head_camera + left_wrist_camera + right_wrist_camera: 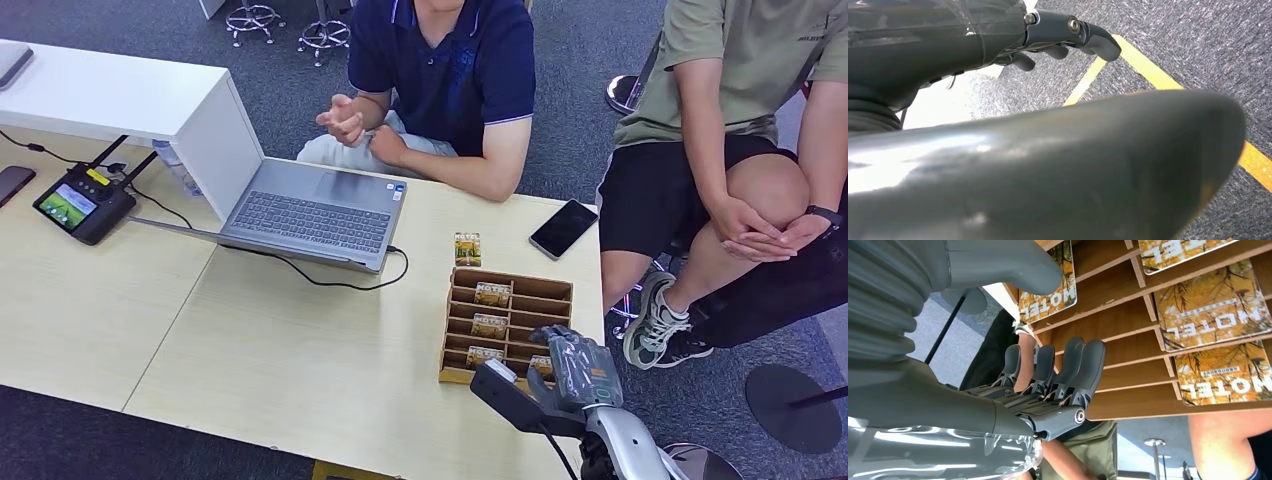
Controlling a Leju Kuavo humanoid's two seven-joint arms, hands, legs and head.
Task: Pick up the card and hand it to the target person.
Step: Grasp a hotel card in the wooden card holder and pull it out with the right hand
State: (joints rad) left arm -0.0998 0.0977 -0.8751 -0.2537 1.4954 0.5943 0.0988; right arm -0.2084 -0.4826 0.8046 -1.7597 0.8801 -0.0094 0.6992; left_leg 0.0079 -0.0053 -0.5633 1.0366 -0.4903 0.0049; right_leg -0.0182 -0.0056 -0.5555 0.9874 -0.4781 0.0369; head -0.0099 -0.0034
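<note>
**Q:** Fingers [1068,365] first, then: what is the right hand doing?

**R:** Those of the right hand [575,365] are extended side by side and slightly curled, with nothing between them and the thumb, so the hand is released. It hovers at the near right corner of the wooden rack [560,289], above the front row.

**Q:** And the card it should take?

**R:** Several hotel cards sit in the rack's slots. The nearest one [541,364] lies just beside the hand, at its table-side edge, partly covered by it in the head view. In the right wrist view a card [1048,287] lies close past the thumb, with the rack's slats beyond the fingertips. Each card leans back in its slot, long axis running up out of the slot, across the slats.

**Q:** Which arm is nearer?

**R:** The right, plainly. The left hand [1068,42] hangs over grey carpet with a yellow floor line [1148,70], fingers loosely apart and holding nothing.

**Q:** What does the coming move turn on?

**R:** My judgement: lowering the fingers behind the card's upper edge while the thumb closes on its face
</note>
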